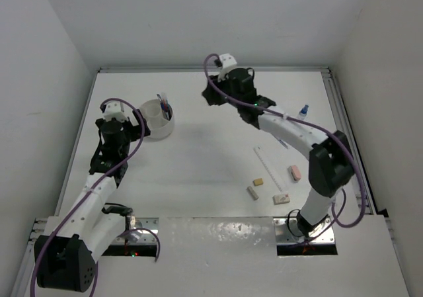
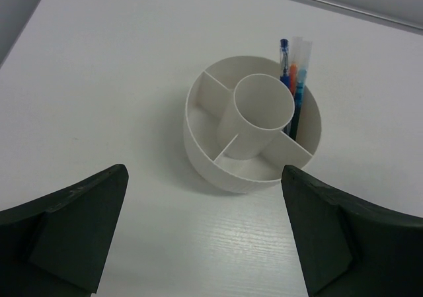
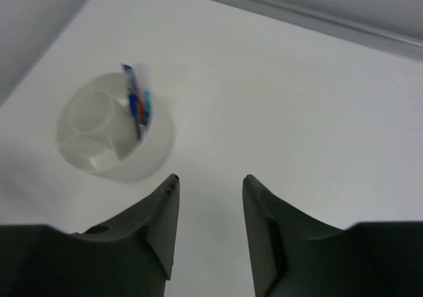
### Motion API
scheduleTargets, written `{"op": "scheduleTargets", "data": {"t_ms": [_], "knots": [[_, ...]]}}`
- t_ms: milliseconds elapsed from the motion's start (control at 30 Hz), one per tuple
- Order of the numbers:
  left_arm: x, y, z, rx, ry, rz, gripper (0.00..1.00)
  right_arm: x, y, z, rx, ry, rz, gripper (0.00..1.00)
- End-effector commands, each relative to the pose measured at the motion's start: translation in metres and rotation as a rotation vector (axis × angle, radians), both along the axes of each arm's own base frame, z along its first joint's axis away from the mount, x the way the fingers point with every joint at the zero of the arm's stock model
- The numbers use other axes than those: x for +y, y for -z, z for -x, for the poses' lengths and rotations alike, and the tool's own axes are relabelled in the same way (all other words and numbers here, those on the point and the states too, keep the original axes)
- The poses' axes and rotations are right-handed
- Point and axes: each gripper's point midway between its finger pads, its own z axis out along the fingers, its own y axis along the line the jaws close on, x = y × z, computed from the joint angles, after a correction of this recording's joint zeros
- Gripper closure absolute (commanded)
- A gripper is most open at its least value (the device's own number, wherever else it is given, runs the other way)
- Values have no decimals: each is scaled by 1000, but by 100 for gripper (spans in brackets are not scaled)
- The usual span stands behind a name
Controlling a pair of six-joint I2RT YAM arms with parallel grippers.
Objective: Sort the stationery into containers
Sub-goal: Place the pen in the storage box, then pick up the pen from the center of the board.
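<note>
Nearest the arm bases, on the right side of the white tabletop [image 1: 198, 178], the unsorted pieces lie loose. They are a flat white rectangular eraser [image 1: 281, 197], a small greyish block [image 1: 252, 192], a small tan eraser [image 1: 258, 181], a pink eraser [image 1: 295, 172] and a long clear plastic ruler [image 1: 269, 167] lying flat. All are near one another but apart.

Farther back on the left, the left gripper [image 2: 203, 172] is spread wide with nothing in it, facing the short round white tub [image 1: 160, 130] just beyond its fingertips. The tub has a central cup ringed by walled compartments. Thin blue, red-orange and teal pens [image 2: 293, 88] stand upright in one outer compartment on its far side, and the other compartments that show are bare. On the right, close beside the right arm, stands a small blue-capped bottle [image 1: 304, 112]. Farthest back, the right gripper [image 3: 210, 179] hovers over bare tabletop to the right of the tub, jaws parted and empty.

The pens appear to be sorted, and the erasers, ruler and bottle are still to go. The likely next move is for the right arm to swing back toward the near right cluster. There it would come down square over one small eraser and close narrowly without nudging its neighbours. The flat ruler looks the hardest to lift.

No brand, label or writing can be read. The ruler's markings are too small to make out, and the tub is plain.
</note>
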Motion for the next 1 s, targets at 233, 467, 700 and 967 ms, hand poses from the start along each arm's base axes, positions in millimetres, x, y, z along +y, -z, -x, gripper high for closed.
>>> {"op": "scheduleTargets", "data": {"t_ms": [233, 467, 700, 967], "knots": [[-25, -16, -10, -79, 148, 36, 0, -208, 109, 66, 490, 287, 640, 61], [-35, -21, -10, -75, 217, 18, 0, -274, 127, 61, 659, 352, 940, 48], [-43, -22, -9, -67, 257, 36, 0, -287, 166, 54, 739, 274, 857, 48], [-48, -26, -10, -70, 281, 42, 0, -288, 192, 38, 712, 173, 766, 52]]}}
